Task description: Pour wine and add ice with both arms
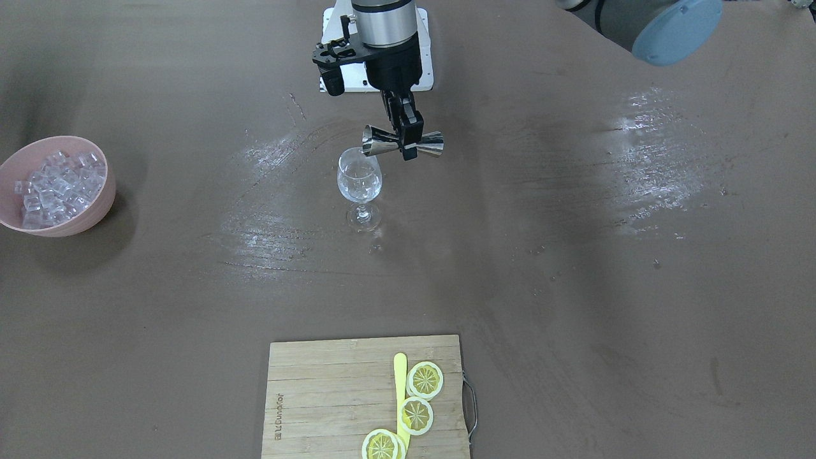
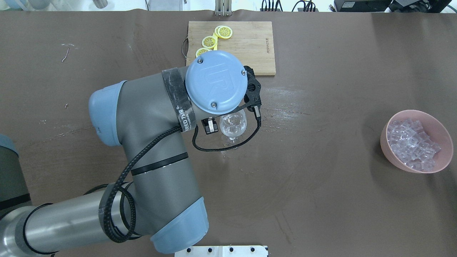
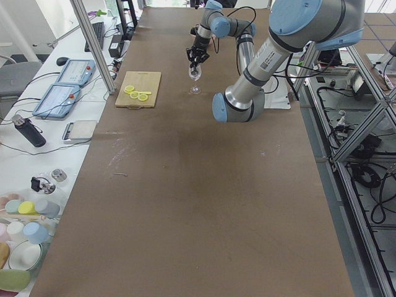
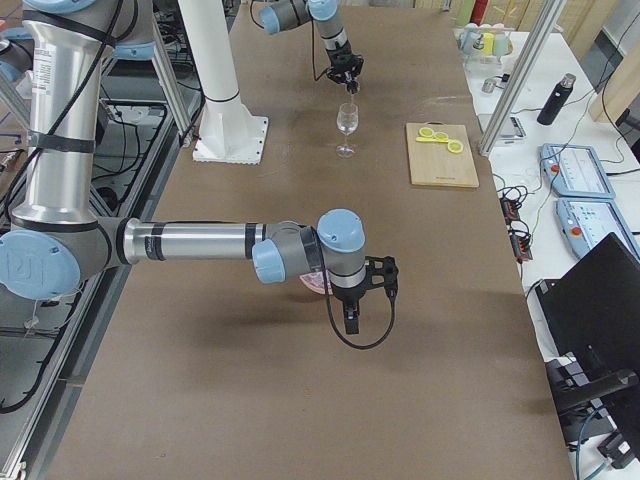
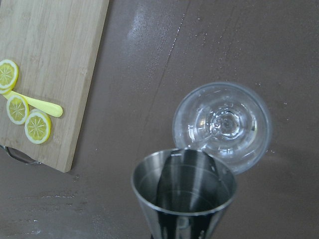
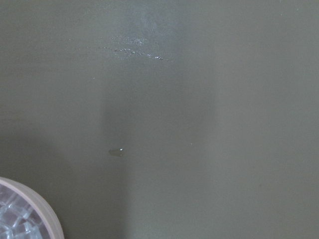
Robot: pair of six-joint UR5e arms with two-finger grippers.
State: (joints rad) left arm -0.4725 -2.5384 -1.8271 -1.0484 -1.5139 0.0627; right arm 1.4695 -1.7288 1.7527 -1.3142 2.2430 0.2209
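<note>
One steel jigger (image 1: pixel 381 141), sideways at the wine glass (image 1: pixel 360 182) rim, clamped in left gripper (image 1: pixel 411 146); right gripper (image 4: pixel 349 324) well apart from glass, open or closed unclear.

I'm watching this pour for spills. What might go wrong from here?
The jigger, lying sideways in the left gripper, has its mouth at the rim of the glass, not over the middle: liquid may run down the outside. The mouth looks very close to the rim; a bump might tip the stemmed glass.
</note>
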